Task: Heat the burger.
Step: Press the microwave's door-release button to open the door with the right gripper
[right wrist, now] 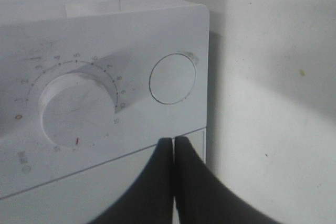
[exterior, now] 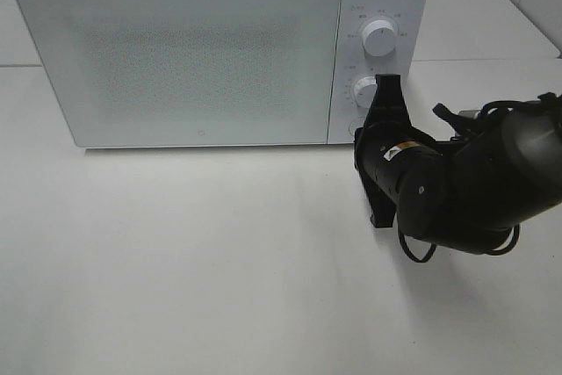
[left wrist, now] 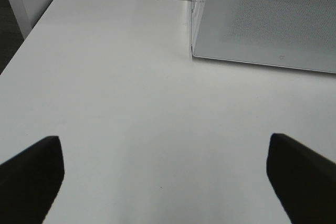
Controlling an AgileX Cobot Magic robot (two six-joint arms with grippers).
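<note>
Though faint, numerals around the dial point(right wrist: 77, 109)

The microwave point(exterior: 176, 59) stands on the bench point(exterior: 176, 287) toward twelve o'clock, its control panel at three o'clock of the door, the upper dial point(exterior: 379, 37) at twelve of the lower dial point(exterior: 363, 92), and the right tool point(exterior: 386, 83) reaching in from about five o'clock, tips just beside that lower dial.

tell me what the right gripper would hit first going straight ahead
Probably the microwave's control panel, near the round button beside the lower dial; the shut right gripper looks close, though depth is unclear.
</note>
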